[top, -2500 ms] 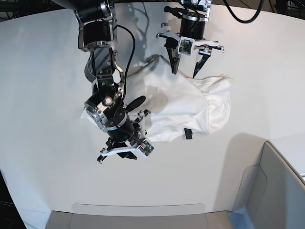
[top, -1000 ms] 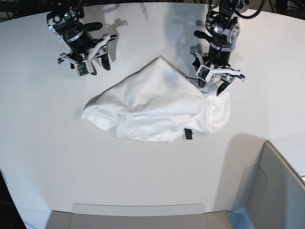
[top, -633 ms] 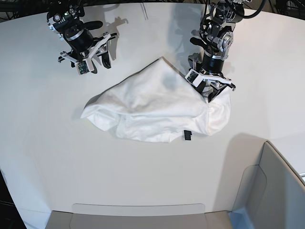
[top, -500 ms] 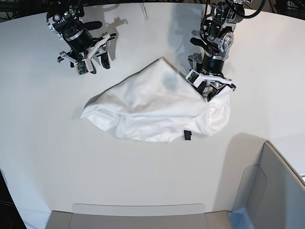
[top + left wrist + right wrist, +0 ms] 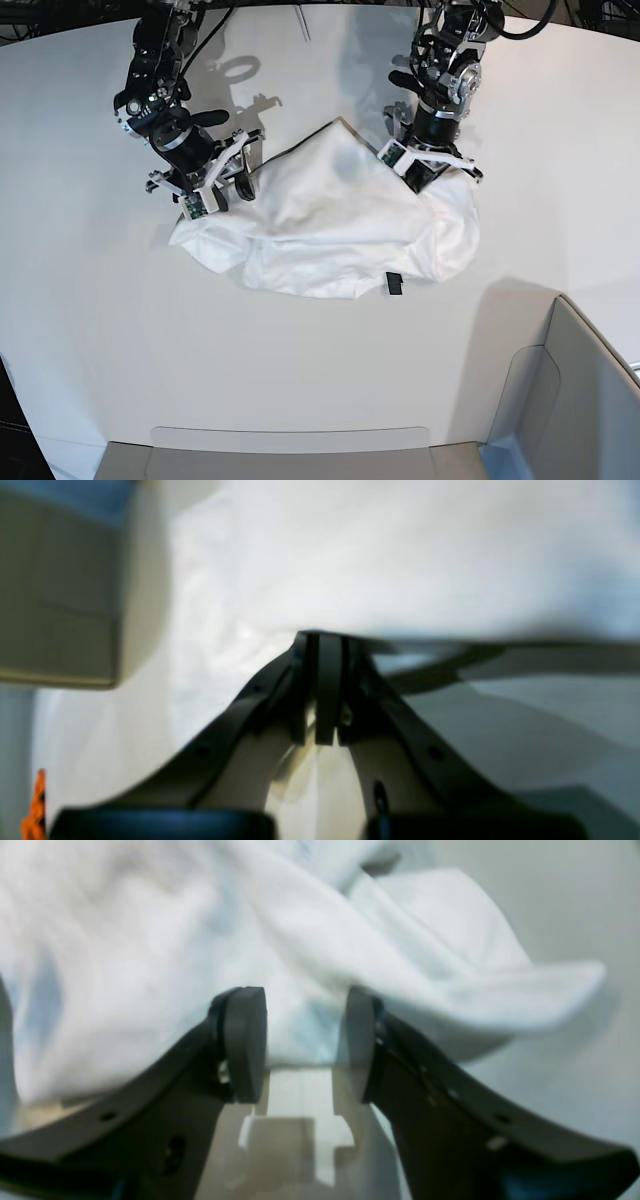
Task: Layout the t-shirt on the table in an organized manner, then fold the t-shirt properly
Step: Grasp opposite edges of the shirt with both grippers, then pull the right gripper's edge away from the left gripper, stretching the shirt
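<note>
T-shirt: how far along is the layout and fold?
Nothing is finished: the t-shirt lies bunched on the table. In hand: left gripper shut on the cloth's far edge, right gripper open at the other end. Spreading flat and all folds remain.

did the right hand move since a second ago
Yes. The right hand has come down from the table's far edge toward the camera, now open at the t-shirt's edge.

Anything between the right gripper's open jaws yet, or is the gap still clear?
In the right wrist view, the right gripper is open, and a fold of the t-shirt sits at the mouth of the gap. Whether the pads touch the cloth cannot be told.
</note>
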